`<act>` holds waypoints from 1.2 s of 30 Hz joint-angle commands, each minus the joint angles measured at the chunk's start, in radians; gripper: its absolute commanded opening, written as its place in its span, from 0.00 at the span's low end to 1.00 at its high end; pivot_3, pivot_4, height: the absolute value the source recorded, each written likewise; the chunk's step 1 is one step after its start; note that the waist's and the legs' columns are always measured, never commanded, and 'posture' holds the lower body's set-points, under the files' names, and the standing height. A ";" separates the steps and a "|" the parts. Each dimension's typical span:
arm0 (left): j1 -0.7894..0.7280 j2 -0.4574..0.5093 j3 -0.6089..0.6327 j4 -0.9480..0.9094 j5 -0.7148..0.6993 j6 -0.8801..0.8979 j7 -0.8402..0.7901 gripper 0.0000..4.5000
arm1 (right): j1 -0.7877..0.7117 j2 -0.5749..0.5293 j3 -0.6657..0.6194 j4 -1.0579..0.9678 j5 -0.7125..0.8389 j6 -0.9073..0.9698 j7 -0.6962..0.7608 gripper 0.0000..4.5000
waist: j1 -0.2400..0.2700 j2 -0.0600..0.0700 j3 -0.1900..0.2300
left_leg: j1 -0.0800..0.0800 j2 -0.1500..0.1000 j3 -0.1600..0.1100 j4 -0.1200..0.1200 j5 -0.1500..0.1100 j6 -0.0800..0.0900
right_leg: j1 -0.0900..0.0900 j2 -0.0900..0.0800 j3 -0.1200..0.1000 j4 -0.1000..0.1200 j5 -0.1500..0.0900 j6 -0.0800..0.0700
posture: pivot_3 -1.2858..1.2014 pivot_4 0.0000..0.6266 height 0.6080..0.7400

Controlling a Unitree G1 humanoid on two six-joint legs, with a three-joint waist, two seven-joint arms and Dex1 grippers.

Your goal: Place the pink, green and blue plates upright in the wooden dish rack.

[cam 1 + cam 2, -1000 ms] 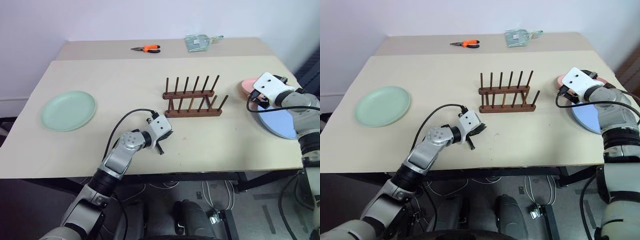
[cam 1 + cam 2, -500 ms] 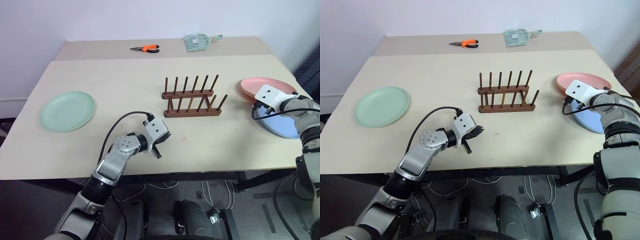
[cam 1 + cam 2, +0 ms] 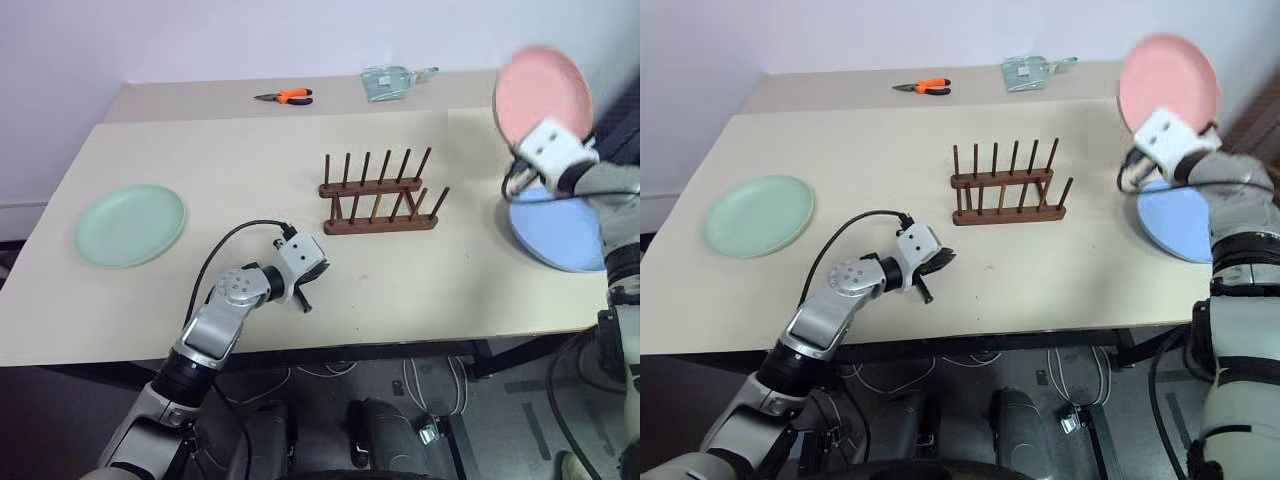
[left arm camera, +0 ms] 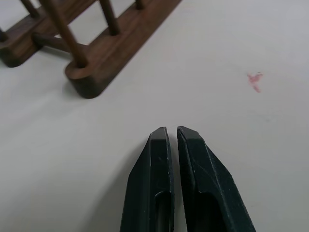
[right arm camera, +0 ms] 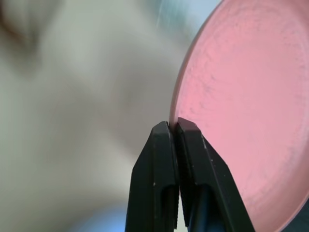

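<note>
Left gripper (image 4: 172, 133): fingers together, empty, low over the table (image 3: 250, 180), near the wooden dish rack (image 3: 378, 192). Rack stands mid-table, pegs bare. Green plate (image 3: 130, 224) lies flat at the table's left side. Blue plate (image 3: 557, 230) lies flat at the right edge. Right gripper (image 5: 174, 126): clamped on the rim of the pink plate (image 3: 1168, 82), held upright in the air above the blue plate. Orange pliers (image 3: 285, 96) at far edge.
</note>
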 commanded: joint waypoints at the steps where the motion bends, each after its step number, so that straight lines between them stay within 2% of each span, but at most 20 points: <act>1: 0.005 0.015 0.037 -0.033 -0.017 -0.018 -0.002 0.06 | 0.076 0.000 -0.163 -0.405 0.421 0.400 0.169 0.02 | 0.007 0.000 0.000 | 0.000 0.000 0.000 0.000 0.000 0.000 | 0.000 0.000 0.000 0.000 0.000 0.000 | 0.52 0.24 1.00; 4: -0.002 0.025 0.040 -0.021 -0.018 -0.027 -0.008 0.06 | 0.125 -0.013 -0.246 -0.521 0.613 0.618 0.219 0.02 | 0.022 0.000 0.000 | -0.001 0.000 -0.001 0.001 0.000 0.000 | 0.000 -0.002 -0.002 0.000 0.001 -0.001 | 0.52 0.24 1.00; 8: -0.011 0.029 0.043 -0.012 -0.024 -0.033 -0.015 0.06 | 0.160 -0.026 -0.272 -0.545 0.700 0.740 0.265 0.02 | 0.025 0.000 0.000 | -0.002 -0.001 -0.001 0.002 0.000 0.001 | 0.000 -0.004 -0.002 -0.002 0.001 0.000 | 0.52 0.24 1.00; 19: 0.015 0.025 0.046 -0.057 -0.052 -0.031 -0.034 0.06 | 0.138 -0.026 -0.252 -0.438 0.708 0.846 0.338 0.02 | 0.021 0.000 0.000 | -0.003 -0.001 0.001 0.002 -0.001 0.002 | -0.002 -0.002 0.000 -0.002 0.001 0.000 | 0.52 0.24 1.00; 36: 0.039 0.027 0.036 -0.105 -0.069 -0.015 -0.041 0.06 | 0.048 0.064 -0.295 -0.285 0.729 0.934 0.243 0.02 | 0.021 0.000 0.000 | -0.003 -0.001 0.002 0.002 -0.001 0.002 | -0.002 -0.002 0.000 -0.002 0.002 0.001 | 0.52 0.24 1.00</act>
